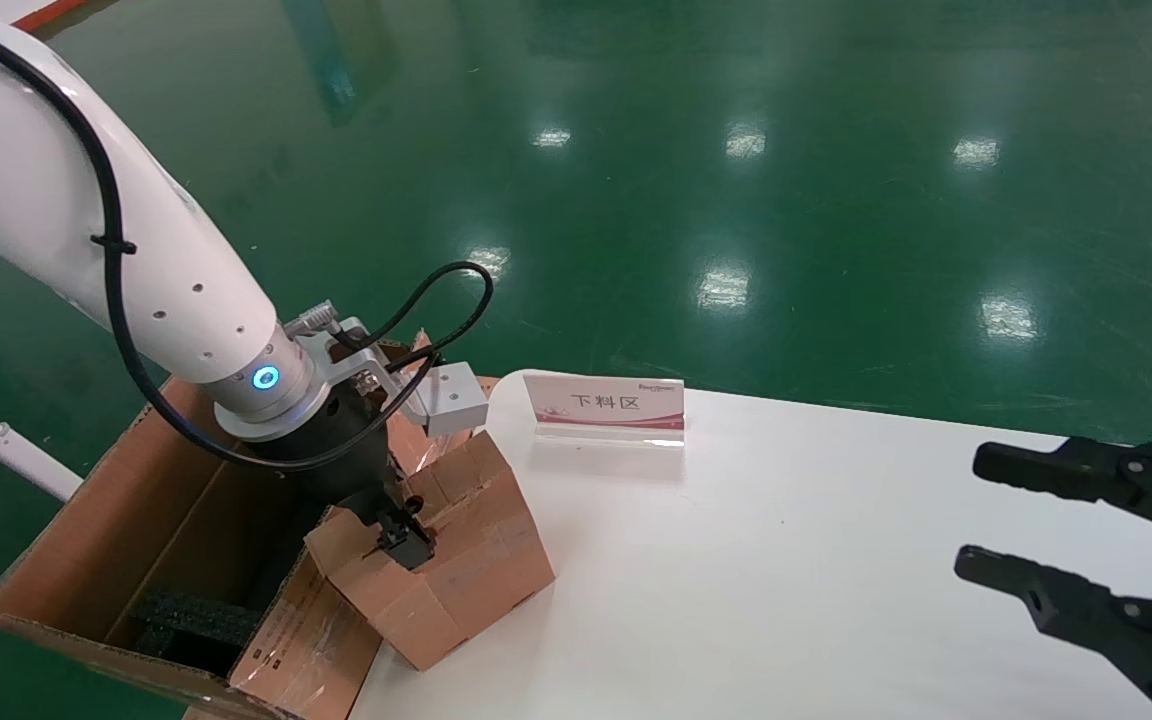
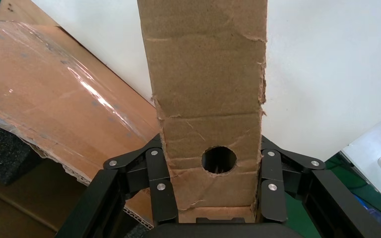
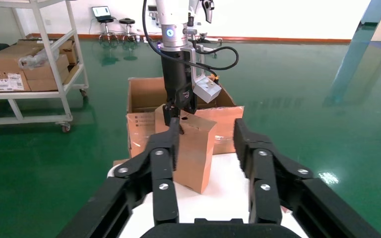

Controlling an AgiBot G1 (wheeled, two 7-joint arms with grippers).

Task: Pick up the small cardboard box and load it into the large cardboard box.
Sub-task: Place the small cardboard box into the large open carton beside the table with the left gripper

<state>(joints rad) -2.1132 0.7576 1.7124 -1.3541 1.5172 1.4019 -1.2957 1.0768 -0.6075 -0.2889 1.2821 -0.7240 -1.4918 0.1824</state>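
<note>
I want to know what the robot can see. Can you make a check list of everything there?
Surface: white table, bare where it shows.
Job's things: small box tilted at the table edge, leaning over a flap of the big box; black foam inside the big box.
Clutter: a sign on the table.
Claws: left claw shut on the small box; right claw open, idle over the table.
Cables: black cable looped at the left wrist.
Surroundings: green floor; cart holding cartons.

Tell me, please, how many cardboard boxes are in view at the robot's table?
2. The small cardboard box is tilted at the table's left edge, clamped by the left gripper. The large cardboard box stands open beside the table, just left of it.
</note>
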